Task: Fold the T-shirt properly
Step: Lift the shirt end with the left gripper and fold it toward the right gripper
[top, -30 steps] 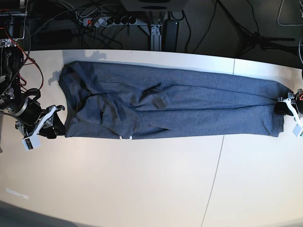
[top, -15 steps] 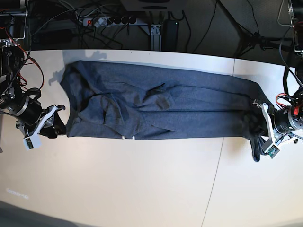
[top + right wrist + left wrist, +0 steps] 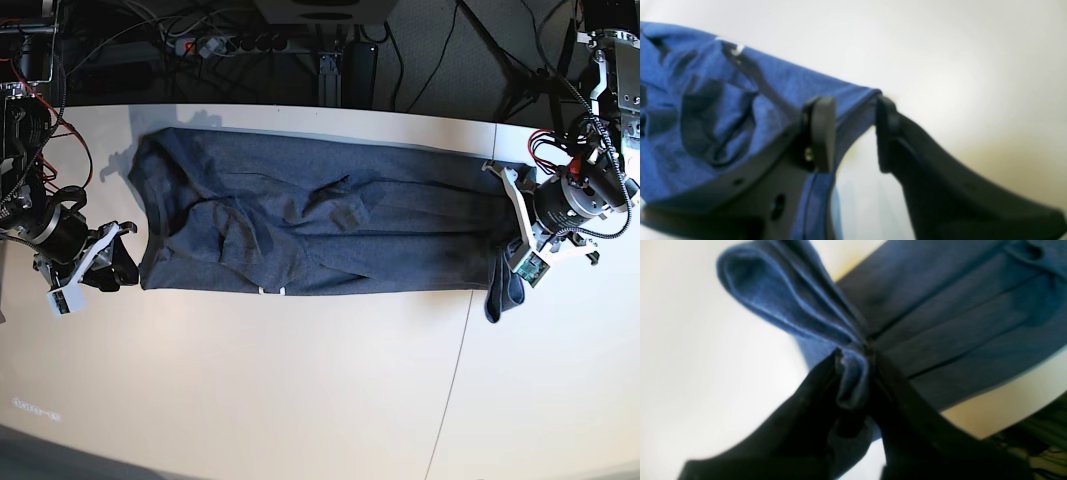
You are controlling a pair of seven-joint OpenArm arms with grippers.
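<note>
On the white tabletop point(image 3: 300, 380) lies the heathered blue-grey cotton T-shirt point(image 3: 330, 225), folded into a long band that runs across the table's far half. At one end, the left gripper point(image 3: 857, 386) is clamped on a bunched fold of the shirt's edge, lifting it so that loose cloth hangs beside the black fingers point(image 3: 907, 413). At the other end, the right gripper point(image 3: 853, 130) stands with its jaws apart at the shirt's corner. Beyond the table, a power strip point(image 3: 225, 44) lies among dark cables.

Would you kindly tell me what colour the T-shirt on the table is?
The T-shirt is heathered blue-grey; the base view shows it best.
</note>
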